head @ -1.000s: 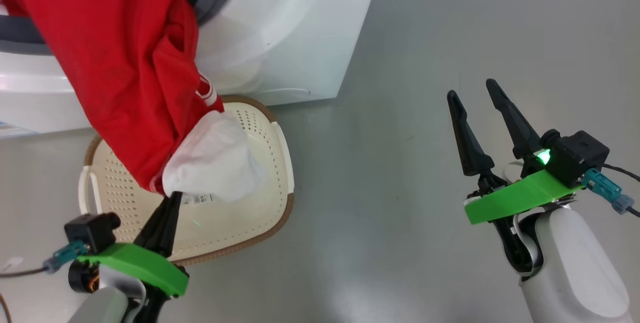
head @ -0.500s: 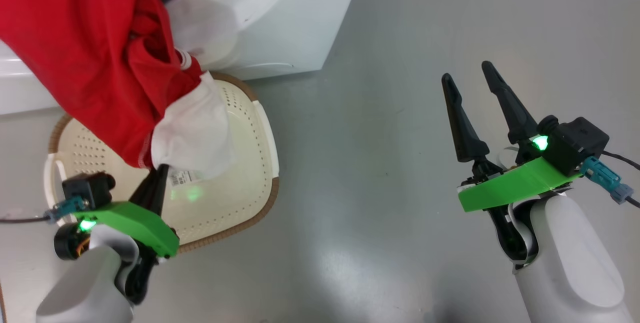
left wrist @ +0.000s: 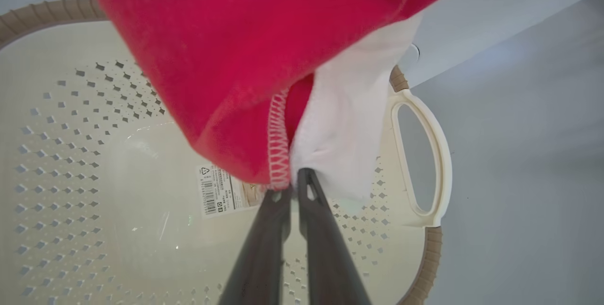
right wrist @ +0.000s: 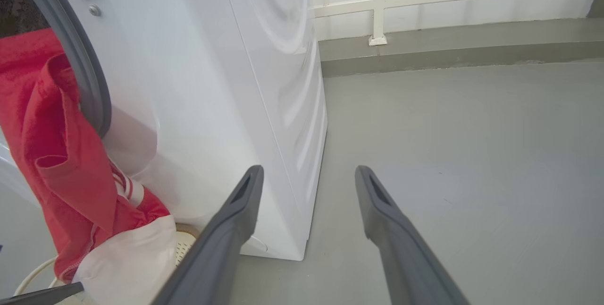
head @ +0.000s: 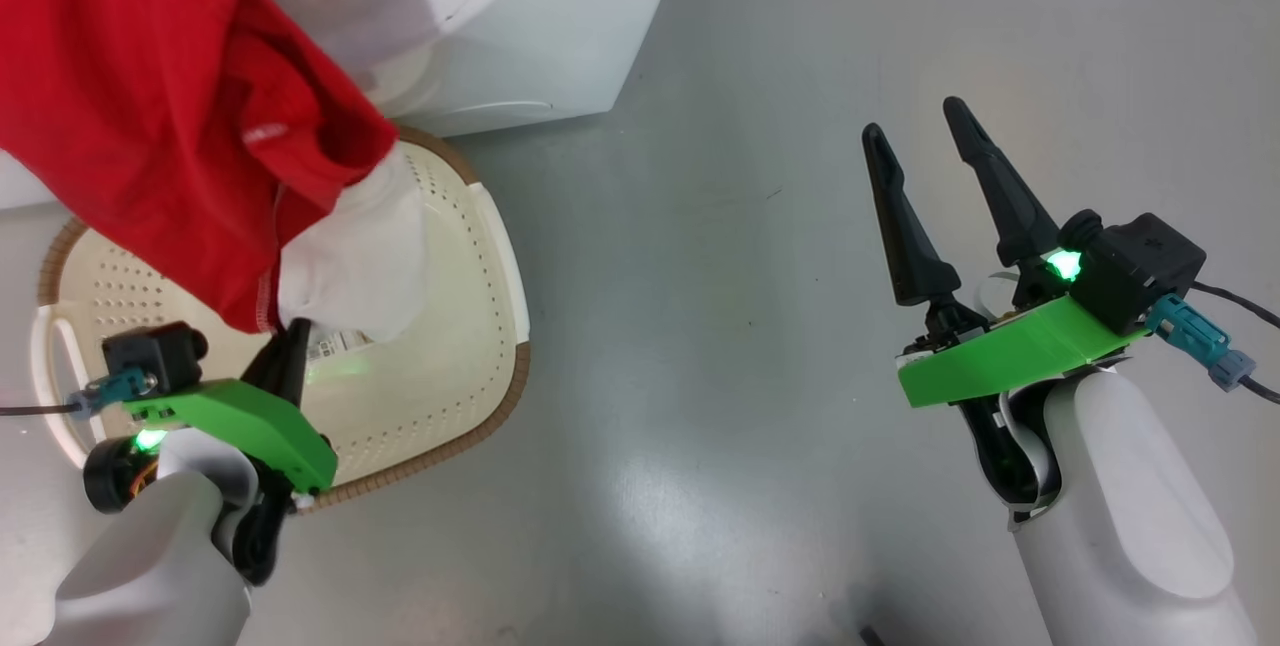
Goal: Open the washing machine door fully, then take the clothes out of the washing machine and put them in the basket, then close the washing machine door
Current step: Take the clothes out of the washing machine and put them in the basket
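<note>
The left gripper (head: 293, 334) stays pinched on the hem of the clothes (head: 150, 106), just above the basket (head: 505, 256). The camera has shifted but the grip has not, so I judge the drop is still to come. The right gripper (head: 912, 118) is spread, well apart from the basket. The right wrist view adds that the cloth trails from the washing machine (right wrist: 212, 83) behind the basket.

My left hand (head: 296, 334) sits low at my left, its two dark fingers pressed tight together and pointing up, pinched on the edge of the clothes (head: 340, 266). My left forearm (head: 150, 566) rises from the lower corner. My right hand (head: 913, 118) hovers at my right, fingers spread wide and holding nothing, above my pale right forearm (head: 1130, 526).
</note>
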Tool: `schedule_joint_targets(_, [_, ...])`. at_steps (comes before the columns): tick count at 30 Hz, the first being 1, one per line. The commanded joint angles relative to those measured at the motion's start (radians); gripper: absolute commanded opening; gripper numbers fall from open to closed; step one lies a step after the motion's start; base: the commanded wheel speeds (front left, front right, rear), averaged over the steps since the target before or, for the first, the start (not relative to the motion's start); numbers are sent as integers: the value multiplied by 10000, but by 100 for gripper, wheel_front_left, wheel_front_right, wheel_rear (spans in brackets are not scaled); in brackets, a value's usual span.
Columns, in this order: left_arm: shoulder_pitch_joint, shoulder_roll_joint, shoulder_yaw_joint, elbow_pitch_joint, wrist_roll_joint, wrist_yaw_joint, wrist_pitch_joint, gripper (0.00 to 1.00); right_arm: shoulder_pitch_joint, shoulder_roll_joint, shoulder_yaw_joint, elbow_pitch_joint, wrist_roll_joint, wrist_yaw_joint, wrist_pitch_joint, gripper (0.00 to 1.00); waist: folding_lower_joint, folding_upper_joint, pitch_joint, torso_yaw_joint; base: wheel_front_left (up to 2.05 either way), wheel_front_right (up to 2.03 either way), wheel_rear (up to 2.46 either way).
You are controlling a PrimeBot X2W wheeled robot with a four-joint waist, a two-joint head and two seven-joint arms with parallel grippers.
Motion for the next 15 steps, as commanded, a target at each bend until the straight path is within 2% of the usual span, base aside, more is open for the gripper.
schedule_joint_targets(1, [-109, 351, 161, -21, -93, -31, -82, 0, 52, 84, 218, -253, -50, 16, -46, 100, 0, 0, 25, -20, 0, 0, 0])
schedule_joint_targets(15, [-357, 494, -631, 176, -812, -31, -82, 0, -37, 124, 272, -215, -66, 16, -46, 100, 0, 0, 88, -48, 0, 0, 0])
